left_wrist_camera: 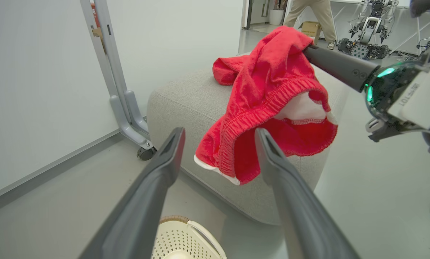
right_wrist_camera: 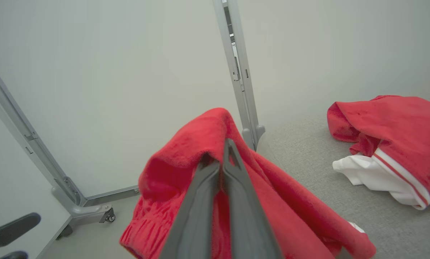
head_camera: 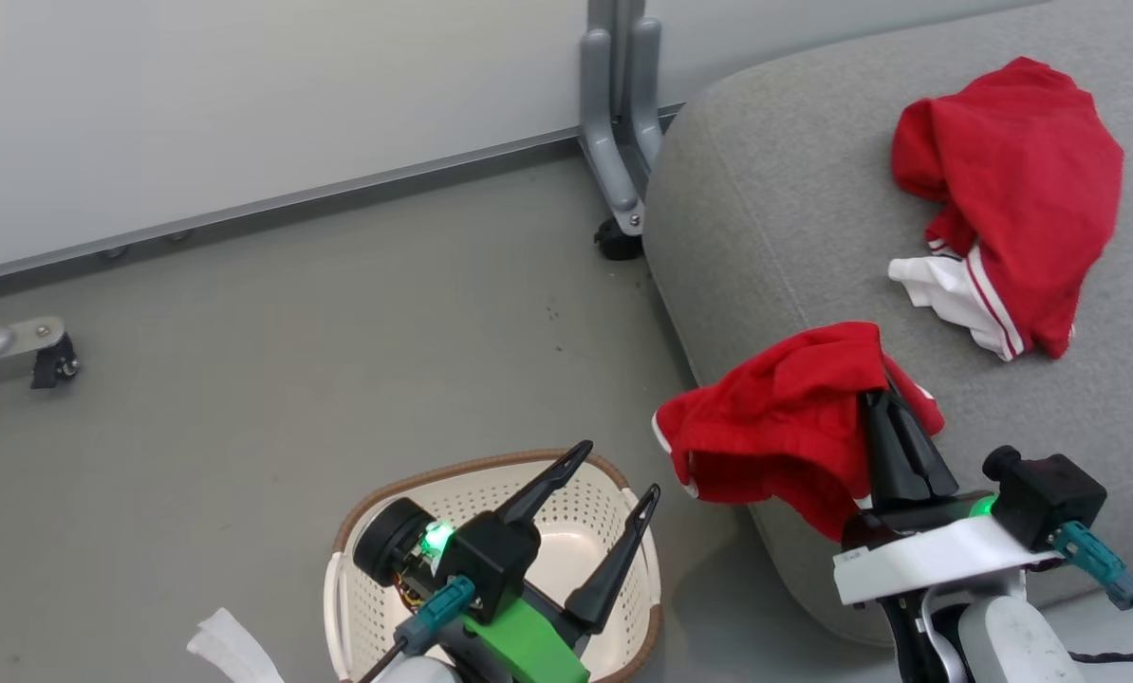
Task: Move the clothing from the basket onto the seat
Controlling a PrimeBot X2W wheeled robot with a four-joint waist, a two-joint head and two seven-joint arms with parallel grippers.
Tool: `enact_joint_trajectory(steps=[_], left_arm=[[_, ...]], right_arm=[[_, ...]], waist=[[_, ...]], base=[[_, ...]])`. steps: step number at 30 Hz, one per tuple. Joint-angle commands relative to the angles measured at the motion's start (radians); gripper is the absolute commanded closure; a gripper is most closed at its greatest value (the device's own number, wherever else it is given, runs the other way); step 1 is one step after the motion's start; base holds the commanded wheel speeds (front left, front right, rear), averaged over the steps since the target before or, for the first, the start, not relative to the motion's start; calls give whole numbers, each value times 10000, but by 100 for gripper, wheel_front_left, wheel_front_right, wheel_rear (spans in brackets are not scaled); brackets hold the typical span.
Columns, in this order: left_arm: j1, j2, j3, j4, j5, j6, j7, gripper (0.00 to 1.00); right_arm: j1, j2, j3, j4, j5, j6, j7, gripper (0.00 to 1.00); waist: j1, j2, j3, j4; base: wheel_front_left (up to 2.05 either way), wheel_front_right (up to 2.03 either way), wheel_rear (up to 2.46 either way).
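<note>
The seat [head_camera: 794, 190] is covered in light-grey woven cloth, matt and slightly coarse, with stitched seams. The nearer red garment [head_camera: 775, 417] is a soft, fuzzy knit with a gathered, ribbed elastic hem. The farther red garment [head_camera: 1012, 171] looks smoother, with a white cloth panel and striped trim. The basket [head_camera: 362, 607] is cream perforated plastic with a faint sheen, its rim brown with a woven look. The floor [head_camera: 339, 332] is smooth, matt grey. The partition legs [head_camera: 604, 142] are grey painted metal, smooth and satin. The fingers [left_wrist_camera: 153, 187] of the left gripper [head_camera: 621, 467] are dark, smooth and matt.
</note>
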Motion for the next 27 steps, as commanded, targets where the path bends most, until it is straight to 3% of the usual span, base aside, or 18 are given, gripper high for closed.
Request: enact_joint_trajectory(steps=[1, 13, 21, 27], left_arm=[[87, 123, 56, -49, -32, 40, -52, 0], [-203, 400, 112, -197, 44, 106, -67, 0], [-980, 573, -162, -223, 206, -383, 346, 0], [-1340, 744, -322, -300, 267, -530, 625, 0]], right_arm=[[141, -21, -92, -128, -75, -2, -33, 100], [733, -15, -1008, -1210, 42, -3, -34, 100], [974, -11, -1958, -2128, 499, -2, -33, 100], [694, -13, -2017, -2444, 393, -2, -33, 100]], waist=[[0, 0, 381, -1089], [0, 0, 1004, -3302], [0, 0, 1867, -3508], [0, 0, 2456, -3540]], base=[[0, 0, 0], [0, 0, 0], [0, 0, 0], [0, 0, 0]])
